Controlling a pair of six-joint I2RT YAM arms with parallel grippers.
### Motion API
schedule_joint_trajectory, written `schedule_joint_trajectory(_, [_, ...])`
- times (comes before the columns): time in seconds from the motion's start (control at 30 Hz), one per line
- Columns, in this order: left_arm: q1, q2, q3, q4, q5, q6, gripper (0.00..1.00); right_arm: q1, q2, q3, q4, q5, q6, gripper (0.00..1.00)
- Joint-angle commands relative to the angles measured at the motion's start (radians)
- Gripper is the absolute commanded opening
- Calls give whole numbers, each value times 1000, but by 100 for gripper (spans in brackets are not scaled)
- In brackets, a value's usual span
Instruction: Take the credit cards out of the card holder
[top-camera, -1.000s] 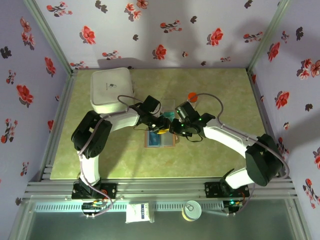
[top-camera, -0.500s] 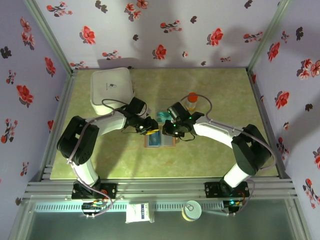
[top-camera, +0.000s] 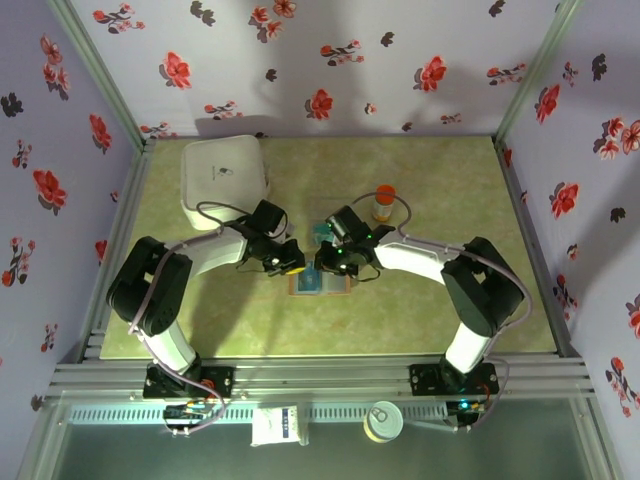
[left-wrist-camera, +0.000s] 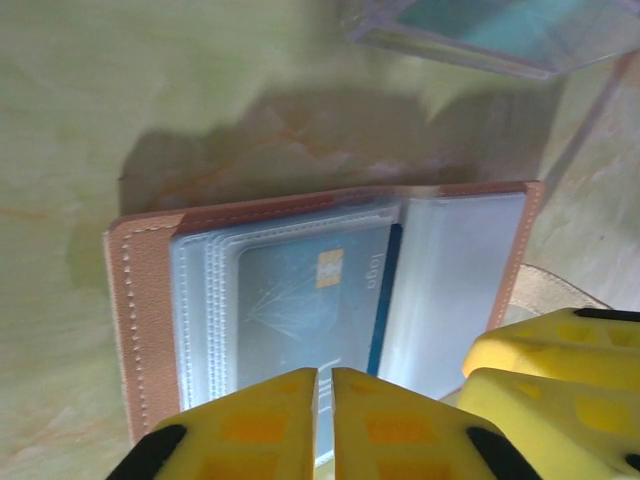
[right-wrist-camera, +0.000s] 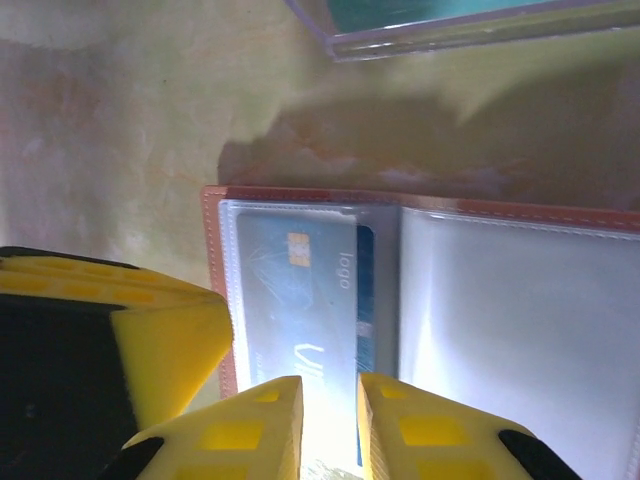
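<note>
The card holder lies open on the green table, brown rim round clear sleeves. A blue-grey credit card with a gold chip sits in the left sleeve, with a darker blue card edge behind it. My left gripper is shut just above that card's lower edge; whether it pinches anything I cannot tell. My right gripper hovers over the same card, jaws a little apart with nothing seen between them. From above, left gripper and right gripper meet over the holder's left half.
A clear plastic case with a teal card inside lies just behind the holder. An orange-capped bottle stands at the back right. A white square box fills the back left corner. Walls close in the table.
Both grippers have moved left and down from over the holder's back right part to its left half. The left jaws have closed.
</note>
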Motion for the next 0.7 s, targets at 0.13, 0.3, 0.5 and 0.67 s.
schedule_joint_trajectory(0.13, [7, 0, -22, -44, -40, 36, 6, 8, 64, 30, 52, -63, 24, 24])
schedule_joint_trajectory(0.3, [7, 12, -22, -41, -37, 38, 5, 7, 85, 28, 55, -65, 25, 25])
schedule_joint_trajectory(0.5, [5, 23, -20, -46, -37, 43, 4, 8, 92, 24, 65, -71, 27, 24])
schedule_joint_trajectory(0.67, [6, 23, -23, -46, -43, 43, 3, 8, 103, 28, 68, -78, 25, 23])
